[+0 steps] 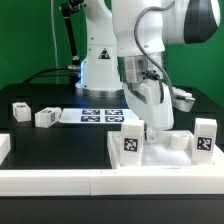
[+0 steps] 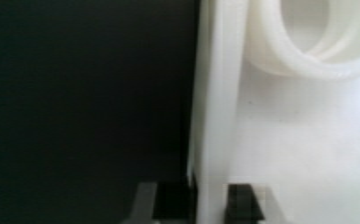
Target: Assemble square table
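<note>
Square table top [image 1: 168,152] lies flat at the front edge of the black table [image 1: 60,150], toward the exterior view's right, just behind the white border rail [image 1: 90,178]. My claw [image 2: 202,203] is pressed together on its thin raised rim [image 2: 202,110], one finger on each side. I judge this top to be light, stiff, smooth plastic, so it may slip or swing in such a narrow pinch. Holding the rim deep, near the middle of a side, seems safest to me.
</note>
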Robot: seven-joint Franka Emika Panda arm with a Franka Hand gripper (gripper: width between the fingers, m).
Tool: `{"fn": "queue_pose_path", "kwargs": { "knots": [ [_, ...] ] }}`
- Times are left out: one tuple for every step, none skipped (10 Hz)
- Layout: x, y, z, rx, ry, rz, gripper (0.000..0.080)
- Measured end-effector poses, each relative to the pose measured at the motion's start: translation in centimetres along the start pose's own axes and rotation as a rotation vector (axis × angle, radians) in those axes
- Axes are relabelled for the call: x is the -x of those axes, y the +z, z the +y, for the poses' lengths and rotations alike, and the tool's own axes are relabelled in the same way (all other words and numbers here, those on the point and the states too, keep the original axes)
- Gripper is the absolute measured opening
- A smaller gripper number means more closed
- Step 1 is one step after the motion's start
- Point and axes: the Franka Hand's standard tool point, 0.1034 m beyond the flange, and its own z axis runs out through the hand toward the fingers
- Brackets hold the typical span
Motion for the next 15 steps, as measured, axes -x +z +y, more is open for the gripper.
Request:
{"fn": "queue_pose_path", "kwargs": {
  "knots": [
    [0.0, 0.0, 0.0, 0.000, 0.000, 0.000, 0.0067],
    [0.0, 0.0, 0.0, 0.000, 0.000, 0.000, 0.0067],
    [-0.4, -0.1, 0.2, 0.002, -0.050, 0.002, 0.0067],
    [-1.5, -0.3, 0.9, 0.007, -0.093, 0.005, 0.0067],
    [-2.1, -0.6, 1.2, 0.007, -0.131, 0.007, 0.0067],
    [-3.0, -0.8, 1.6, 0.015, -0.211, 0.002, 0.0067],
    [-4.0, -0.8, 2.0, 0.025, -0.260, -0.006, 0.0067],
    [-4.1, -0.9, 2.1, 0.031, -0.276, -0.012, 0.0067],
    [-4.0, -0.8, 2.1, 0.032, -0.278, -0.013, 0.0067],
    [-4.1, -0.7, 2.2, 0.033, -0.289, -0.013, 0.0067],
    [-4.1, -0.7, 2.2, 0.033, -0.289, -0.013, 0.0067],
    [-4.6, -0.8, 2.3, 0.040, -0.397, -0.016, 0.0067],
    [-6.5, -1.1, 2.5, 0.049, -0.517, -0.015, 0.0067],
    [-7.9, -1.5, 2.1, 0.041, -0.643, -0.013, 0.0067],
    [-8.7, -1.6, 1.4, 0.034, -0.784, -0.008, 0.0063]
  ]
}}
